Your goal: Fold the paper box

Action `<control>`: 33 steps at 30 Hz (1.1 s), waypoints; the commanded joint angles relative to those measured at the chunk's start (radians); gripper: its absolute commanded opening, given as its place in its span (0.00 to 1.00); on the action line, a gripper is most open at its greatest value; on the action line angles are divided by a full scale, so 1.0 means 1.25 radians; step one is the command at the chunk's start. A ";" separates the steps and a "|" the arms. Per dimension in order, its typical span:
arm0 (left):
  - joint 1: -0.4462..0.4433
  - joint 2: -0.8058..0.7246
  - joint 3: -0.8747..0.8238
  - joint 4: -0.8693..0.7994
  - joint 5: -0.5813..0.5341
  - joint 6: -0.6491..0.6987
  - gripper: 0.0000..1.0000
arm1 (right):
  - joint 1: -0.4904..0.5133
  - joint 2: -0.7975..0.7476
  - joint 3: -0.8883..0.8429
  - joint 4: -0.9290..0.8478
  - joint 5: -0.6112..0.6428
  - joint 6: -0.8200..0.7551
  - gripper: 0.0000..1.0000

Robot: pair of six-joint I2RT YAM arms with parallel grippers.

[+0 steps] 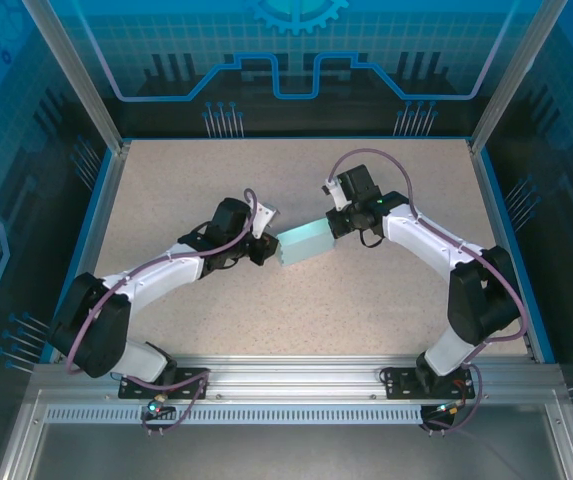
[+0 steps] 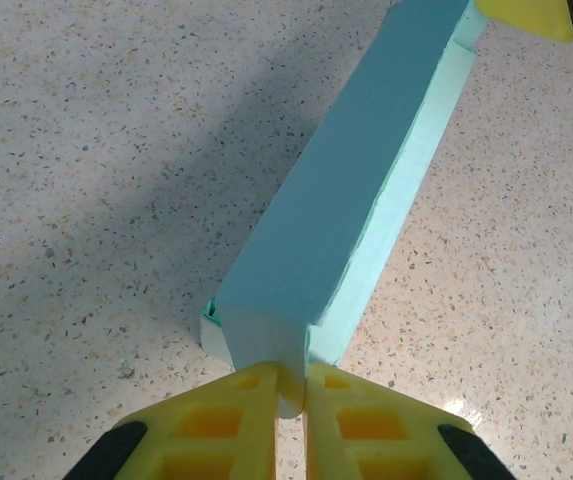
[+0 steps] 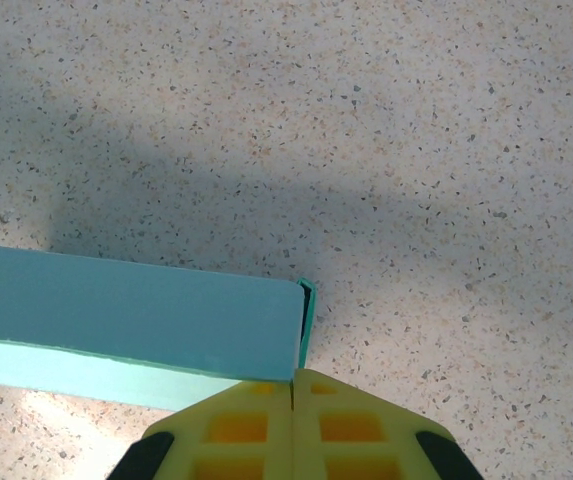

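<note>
Teal paper box (image 1: 308,243), folded long and slim, pinched at its ends by left fingers (image 2: 221,420) and right fingers (image 3: 231,425)

Bright light from above; soft broad shadows cross the desk (image 2: 86,120) beside the paper box (image 2: 336,200); small glare patches low, focus sharp.

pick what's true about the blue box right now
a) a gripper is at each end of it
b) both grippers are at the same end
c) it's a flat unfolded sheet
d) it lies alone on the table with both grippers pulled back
a: the left gripper pinches a flap at one end of the box, and the right gripper is closed at the opposite end.
</note>
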 commanded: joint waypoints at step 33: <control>-0.003 -0.028 0.027 0.053 0.001 -0.458 0.02 | 0.066 -0.060 -0.070 0.017 0.071 0.062 0.00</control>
